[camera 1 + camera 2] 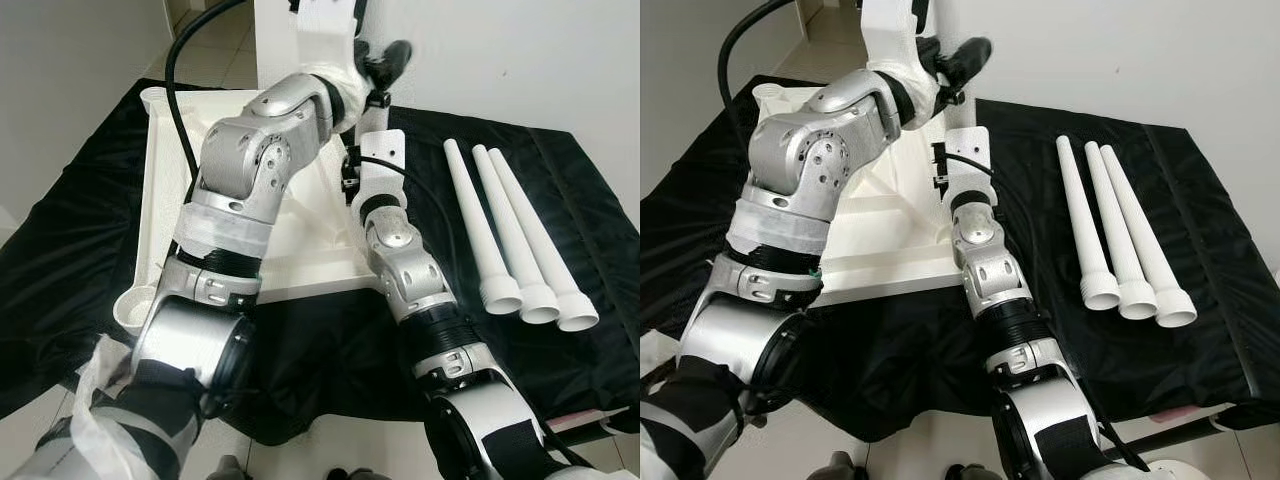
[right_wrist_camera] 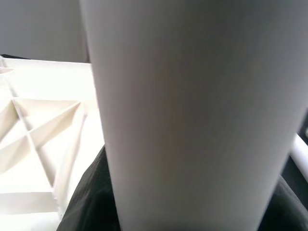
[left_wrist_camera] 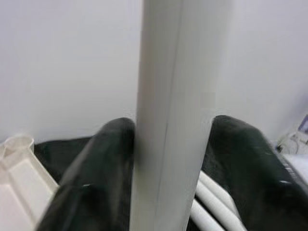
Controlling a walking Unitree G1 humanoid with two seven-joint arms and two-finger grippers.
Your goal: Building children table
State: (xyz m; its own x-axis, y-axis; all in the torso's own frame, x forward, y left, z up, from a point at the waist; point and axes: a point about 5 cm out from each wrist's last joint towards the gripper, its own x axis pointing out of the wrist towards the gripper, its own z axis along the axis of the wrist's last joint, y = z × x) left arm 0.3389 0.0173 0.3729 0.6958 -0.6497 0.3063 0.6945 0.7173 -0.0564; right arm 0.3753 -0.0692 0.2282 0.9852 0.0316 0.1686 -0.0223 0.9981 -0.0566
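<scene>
Leg (image 3: 175, 115): standing upright over the tabletop's far corner; looking light, stiff, smooth plastic, likely slippery, best gripped mid-shaft.
Left claw (image 3: 173, 159): open around the leg.
Right claw: fingers hidden, cannot tell.
Tabletop (image 1: 160, 180): lying upside down on black cloth (image 1: 60, 260).
Spare legs (image 1: 515, 235): lying together, well apart from it.

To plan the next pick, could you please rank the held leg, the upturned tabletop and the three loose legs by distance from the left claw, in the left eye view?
1. The held leg, upright between the left claw's fingers.
2. The upturned tabletop, lying just below the claw, toward the robot's left.
3. The three loose legs, side by side on the black cloth, off to the robot's right.
</scene>
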